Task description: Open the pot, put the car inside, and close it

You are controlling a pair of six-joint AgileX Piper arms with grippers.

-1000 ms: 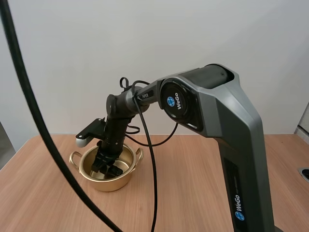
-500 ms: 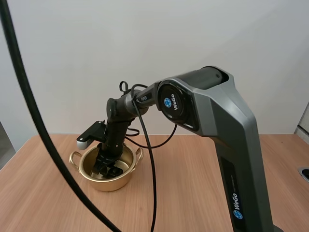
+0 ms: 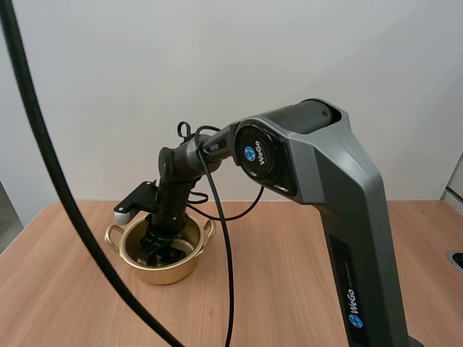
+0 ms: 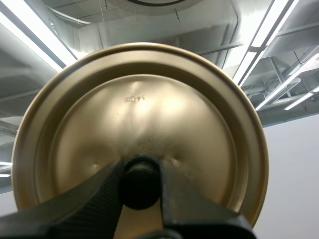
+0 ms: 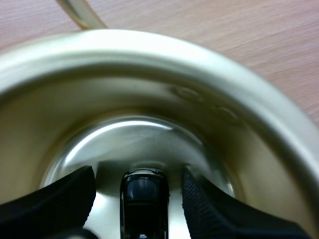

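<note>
your right pincer (image 3: 160, 249) is down inside the gold metal pot (image 3: 165, 273) on the wooden counter (image 3: 282, 275), fingers parted clear of the small black car (image 5: 143, 199) resting on the pot floor. your left pincer (image 4: 139, 172) is clamped on the black knob (image 4: 139, 188) of the round gold lid (image 4: 139, 109).

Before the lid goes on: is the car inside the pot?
Inside: the car lies down in the pot, and the open right gripper straddles it.
</note>
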